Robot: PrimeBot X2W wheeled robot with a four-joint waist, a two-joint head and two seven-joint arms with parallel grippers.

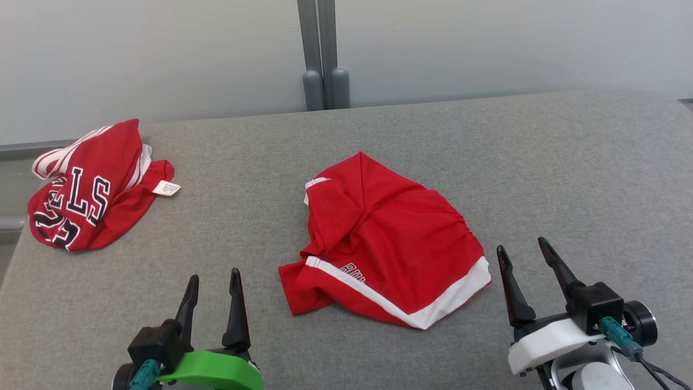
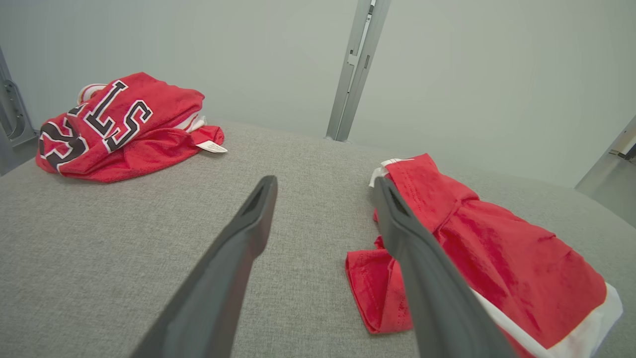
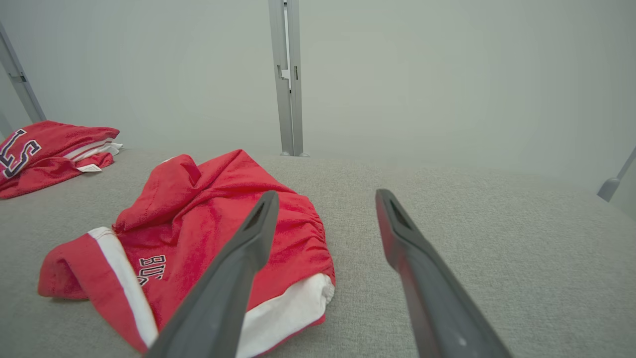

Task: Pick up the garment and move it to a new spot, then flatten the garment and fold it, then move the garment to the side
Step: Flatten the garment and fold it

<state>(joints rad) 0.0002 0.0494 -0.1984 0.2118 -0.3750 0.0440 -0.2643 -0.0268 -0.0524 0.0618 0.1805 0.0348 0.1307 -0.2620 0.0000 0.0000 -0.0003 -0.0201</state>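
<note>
Notes red shorts [image 1: 387,244] crumpled at frame centre on grey cushion [image 1: 541,179], red jersey [image 1: 86,187] bundled at upper left, left gripper [image 1: 214,274] and right gripper [image 1: 521,245] both spread, gripping nothing.

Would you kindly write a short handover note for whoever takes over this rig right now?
Left hand: open, empty, left of the red shorts.
Right hand: open, empty, right of them.
The red shorts lie crumpled at the centre of the grey table, ungrasped.
The red jersey sits bunched at the far left.
Done: nothing evident on the shorts.
Left: pick up, move, flatten, fold, set aside.
</note>
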